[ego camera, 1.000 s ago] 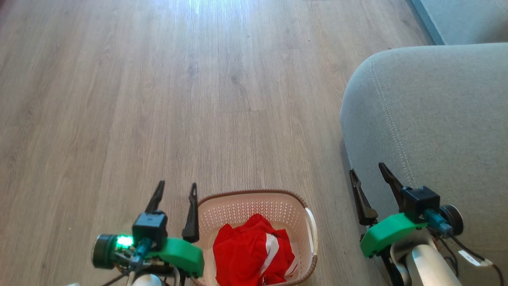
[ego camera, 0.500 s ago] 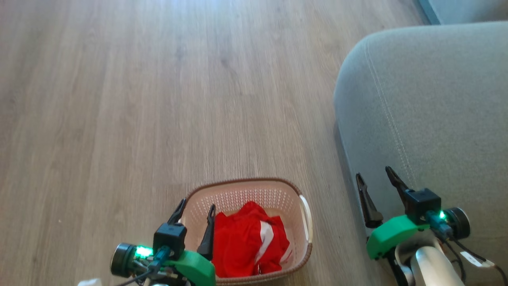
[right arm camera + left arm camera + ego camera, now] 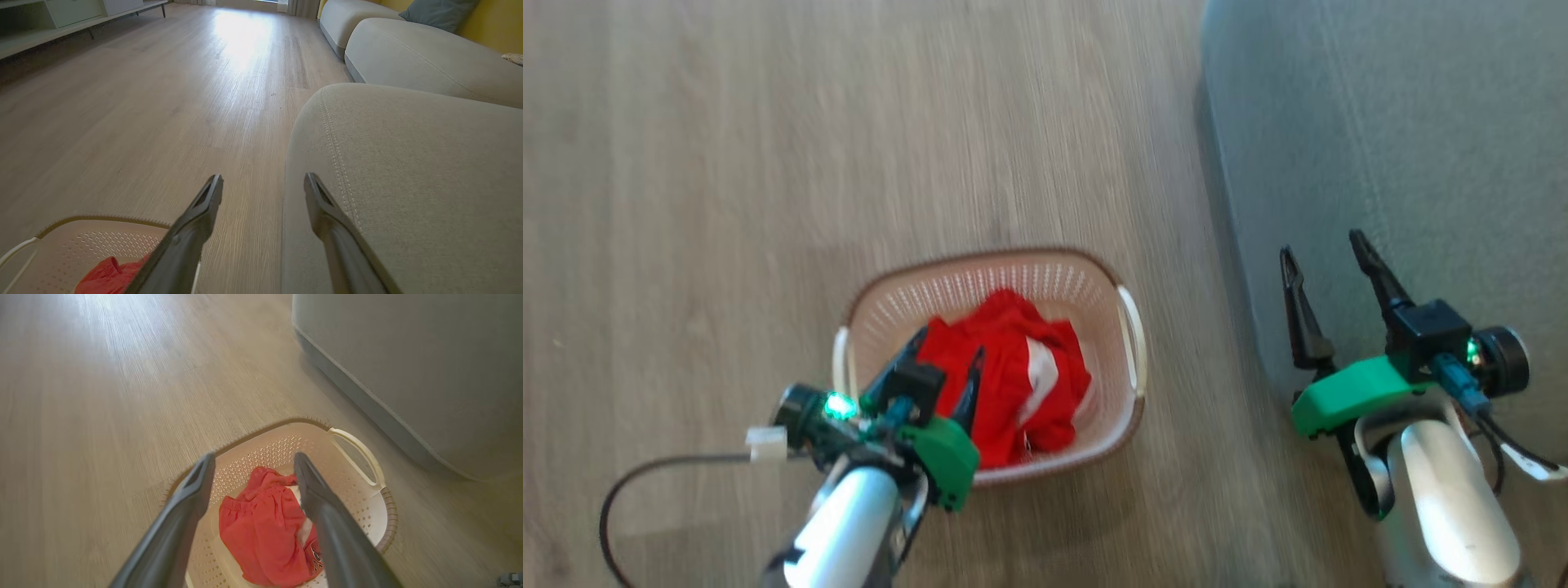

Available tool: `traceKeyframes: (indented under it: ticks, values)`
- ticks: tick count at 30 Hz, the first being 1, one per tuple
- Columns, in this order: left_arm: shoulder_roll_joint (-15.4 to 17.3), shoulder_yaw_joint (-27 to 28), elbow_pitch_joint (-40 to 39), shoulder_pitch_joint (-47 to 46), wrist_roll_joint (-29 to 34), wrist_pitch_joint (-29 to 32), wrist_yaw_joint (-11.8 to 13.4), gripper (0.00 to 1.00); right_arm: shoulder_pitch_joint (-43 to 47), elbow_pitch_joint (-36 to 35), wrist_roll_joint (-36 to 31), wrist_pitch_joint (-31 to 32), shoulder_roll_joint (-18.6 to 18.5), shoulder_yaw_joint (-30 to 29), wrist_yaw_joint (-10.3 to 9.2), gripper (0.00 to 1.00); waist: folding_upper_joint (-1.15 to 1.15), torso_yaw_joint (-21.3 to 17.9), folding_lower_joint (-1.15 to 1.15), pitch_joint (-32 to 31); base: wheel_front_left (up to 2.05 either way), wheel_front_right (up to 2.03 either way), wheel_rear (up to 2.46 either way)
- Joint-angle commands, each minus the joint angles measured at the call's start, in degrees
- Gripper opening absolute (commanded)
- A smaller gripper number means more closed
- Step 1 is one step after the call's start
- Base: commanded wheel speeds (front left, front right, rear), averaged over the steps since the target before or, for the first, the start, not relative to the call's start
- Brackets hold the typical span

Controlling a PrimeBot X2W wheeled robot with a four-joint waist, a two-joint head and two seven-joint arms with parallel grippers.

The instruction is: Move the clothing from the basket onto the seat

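The left gripper (image 3: 951,343) has swung over the basket (image 3: 980,255), spread wide above the clothing (image 3: 1021,376). Grabbing looks next.

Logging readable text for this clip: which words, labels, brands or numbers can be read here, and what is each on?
Nothing here can be read.
Dark print on the red clothing in the basket, left wrist view: too blurred and partly hidden to read.
White tab at the lower left of the head view: too blurred to tell whether it bears any text.
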Motion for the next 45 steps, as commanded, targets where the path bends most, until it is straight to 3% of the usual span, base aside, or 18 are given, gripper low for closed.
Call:
traceKeyframes:
  ticks: [1,12,17,24,38,39,40,41,45]
  values:
    - [0.0,1.2,-0.3,-2.2,0.6,-0.7,-0.2,1.0,-1.6,-2.1,-0.5,-0.7,-0.4,1.2,-0.01,1.0,0.0,-2.4,-0.02,7.0,0.0,0.0,0.0]
    - [0.0,-2.1,21.8,-17.7,2.7,-0.7,-4.2,1.0,-4.0,-10.5,1.0,-0.7,-0.4,3.5,-0.01,1.0,0.0,-7.3,-0.02,22.0,0.0,0.0,0.0]
    - [0.0,-3.6,31.5,-23.0,2.1,-0.7,-7.1,1.0,-5.0,-13.2,2.4,-0.7,-0.4,5.3,-0.01,1.0,0.0,-9.6,-0.02,26.8,0.0,0.0,0.0]
    - [0.5,-3.8,38.6,-29.3,1.9,0.7,-5.0,1.0,-5.2,-15.1,4.2,-0.7,-0.4,8.2,-0.01,1.0,0.0,-11.7,-0.02,31.8,0.0,0.0,0.0]
    - [1.5,-4.8,40.0,-32.4,1.7,9.2,-0.7,1.0,-3.2,-16.8,5.9,-0.7,-0.4,9.4,-0.01,1.0,0.0,-13.4,-0.02,34.0,0.0,0.0,0.0]
    - [1.5,-4.7,40.0,-32.4,1.4,10.3,-1.0,0.96,-3.1,-16.8,6.0,-0.7,-0.4,9.4,-0.01,1.0,0.0,-13.4,-0.02,34.0,0.0,0.0,0.0]
    - [1.5,-4.6,40.0,-32.4,1.0,11.3,-1.3,0.42,-3.0,-16.9,6.1,-0.7,-0.4,9.4,-0.01,1.0,0.0,-13.5,-0.02,34.1,0.0,0.0,0.0]
    - [1.6,-4.5,40.0,-32.4,0.8,12.0,-1.6,0.0,-2.9,-16.9,6.2,-0.7,-0.4,9.4,-0.01,1.0,0.0,-13.5,-0.02,34.1,0.0,0.0,0.0]
    - [1.9,-4.8,40.0,-32.5,0.6,13.0,-2.3,0.0,-3.0,-16.9,6.3,-0.7,-0.4,9.4,-0.01,1.0,0.0,-13.4,-0.02,34.1,0.0,0.0,0.0]
